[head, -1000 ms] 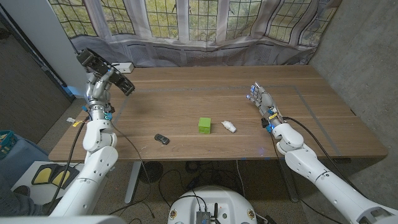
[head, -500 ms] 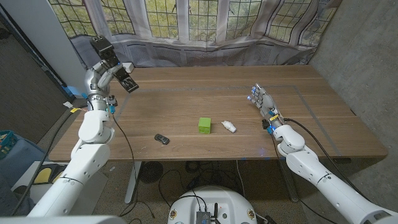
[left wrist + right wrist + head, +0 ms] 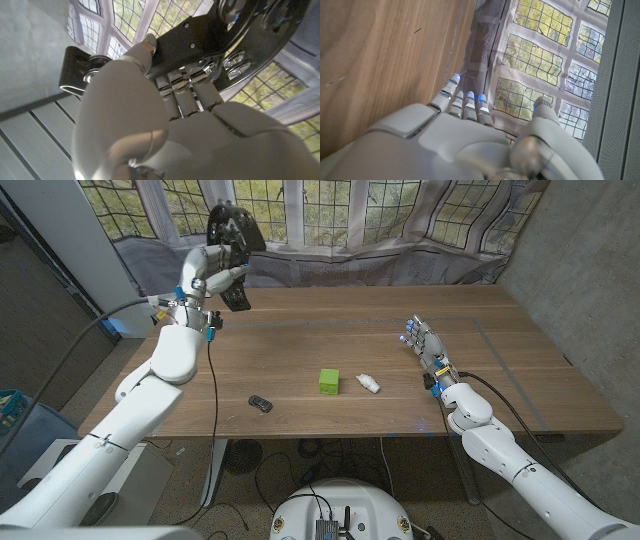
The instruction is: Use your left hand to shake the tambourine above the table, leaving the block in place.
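My left hand (image 3: 210, 273) is raised high over the table's far left part and grips a black tambourine (image 3: 231, 230) by its rim. In the left wrist view the fingers (image 3: 182, 92) wrap the tambourine's black frame (image 3: 205, 35), whose metal jingles (image 3: 235, 62) show beside them. A green block (image 3: 329, 381) sits on the wooden table (image 3: 300, 340) near the middle front. My right hand (image 3: 423, 343) is held on its edge above the table's right side with fingers straight and nothing in it; the right wrist view shows that hand (image 3: 465, 130) over the wood.
A small white object (image 3: 370, 384) lies just right of the block. A small dark object (image 3: 260, 403) lies to the block's left near the front edge. A curtain with window print (image 3: 330, 230) hangs behind the table.
My left arm has swung up and to the right, carrying the tambourine from the far left edge to over the table's back left. The block and right hand stay put.
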